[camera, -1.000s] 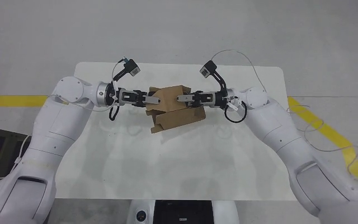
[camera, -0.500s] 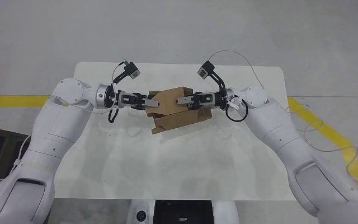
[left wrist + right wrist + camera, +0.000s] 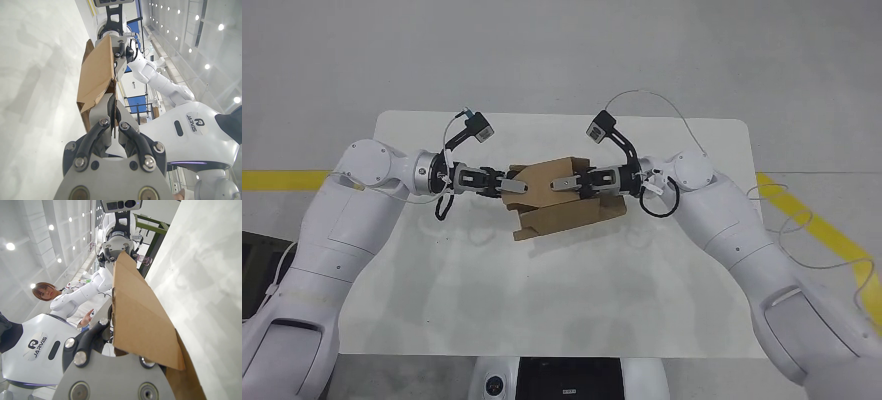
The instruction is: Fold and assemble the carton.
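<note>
A: Carton, brown and half-formed, hangs between the two arms over the far middle of the bench. One panel faces up and a loose flap sags underneath on the near side.

B: And the left end effector is clamped right on its end. The left wrist view has a cardboard edge pinched between the pads. That's the anchor, I'd say, so the panels have something to be pushed against.

A: At the opposite end, the right end effector lies across the top panel. Gripping or just pressing? Can't tell, the cardboard hides it.

B: My read is that it's there to bear that top panel down along its crease.

A: Poses now. The left arm stretches out nearly level, wrist in line with the carton. The right arm mirrors it, elbow out wide, wrist rolled a little.

B: Whether that lower flap touches the bench, I can't make out.
</note>
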`<state>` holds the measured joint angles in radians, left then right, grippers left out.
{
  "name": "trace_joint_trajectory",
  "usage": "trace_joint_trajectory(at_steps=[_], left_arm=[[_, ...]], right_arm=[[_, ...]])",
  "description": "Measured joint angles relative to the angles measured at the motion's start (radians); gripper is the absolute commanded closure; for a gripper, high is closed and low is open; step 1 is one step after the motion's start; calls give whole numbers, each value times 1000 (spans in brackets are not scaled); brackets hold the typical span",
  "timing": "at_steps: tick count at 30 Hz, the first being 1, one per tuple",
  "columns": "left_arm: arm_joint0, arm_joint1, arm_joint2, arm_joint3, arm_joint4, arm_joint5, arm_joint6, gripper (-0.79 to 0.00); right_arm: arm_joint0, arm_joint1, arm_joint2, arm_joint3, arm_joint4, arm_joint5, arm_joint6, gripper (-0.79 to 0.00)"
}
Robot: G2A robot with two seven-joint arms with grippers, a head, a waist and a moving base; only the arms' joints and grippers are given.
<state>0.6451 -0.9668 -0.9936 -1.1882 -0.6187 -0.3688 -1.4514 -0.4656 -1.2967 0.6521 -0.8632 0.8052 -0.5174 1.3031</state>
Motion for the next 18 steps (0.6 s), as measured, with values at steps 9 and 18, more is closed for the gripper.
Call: trace_joint_trajectory(at_steps=[9, 18], left_arm=[[-1, 1, -9, 10, -46, 1, -1, -785], [7, -6, -33, 32, -170, 22, -22, -785]], right_arm=[[2, -5, 7, 20, -43, -28, -28, 0], [10, -9, -5, 42, -115, -100, -100, 0]])
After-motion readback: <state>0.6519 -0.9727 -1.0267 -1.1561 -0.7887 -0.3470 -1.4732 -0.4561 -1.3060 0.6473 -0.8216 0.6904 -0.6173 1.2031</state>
